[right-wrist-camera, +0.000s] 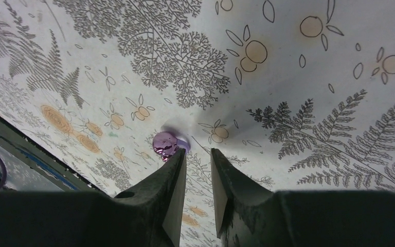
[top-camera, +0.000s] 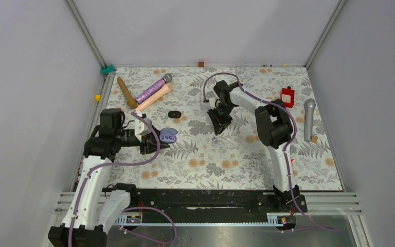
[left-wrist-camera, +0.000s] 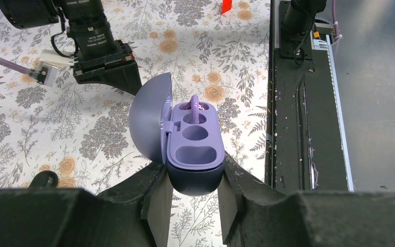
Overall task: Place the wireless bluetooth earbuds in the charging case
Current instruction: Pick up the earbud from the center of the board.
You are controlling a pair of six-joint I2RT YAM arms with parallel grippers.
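My left gripper [left-wrist-camera: 195, 177] is shut on the lower body of a purple charging case [left-wrist-camera: 195, 149], whose lid stands open to the left. One purple earbud [left-wrist-camera: 194, 105] sits in the case's far slot; the two nearer slots are empty. In the top view the case [top-camera: 168, 135] is just right of the left gripper [top-camera: 151, 144]. My right gripper [right-wrist-camera: 198, 153] is low over the mat, its jaws a narrow gap apart with nothing between them. A glossy purple earbud [right-wrist-camera: 165, 144] lies on the mat just beyond its left fingertip [right-wrist-camera: 179, 159]. That earbud also shows in the top view [top-camera: 214, 139], below the right gripper [top-camera: 220, 123].
A small black oval object [top-camera: 174, 114] lies on the floral mat. A brown [top-camera: 126, 92], a purple glitter [top-camera: 153, 89] and a pink microphone [top-camera: 155, 96] lie at the back left. A grey microphone [top-camera: 309, 118] and a red box [top-camera: 287, 96] are at the right. A black rail [top-camera: 211, 198] runs along the near edge.
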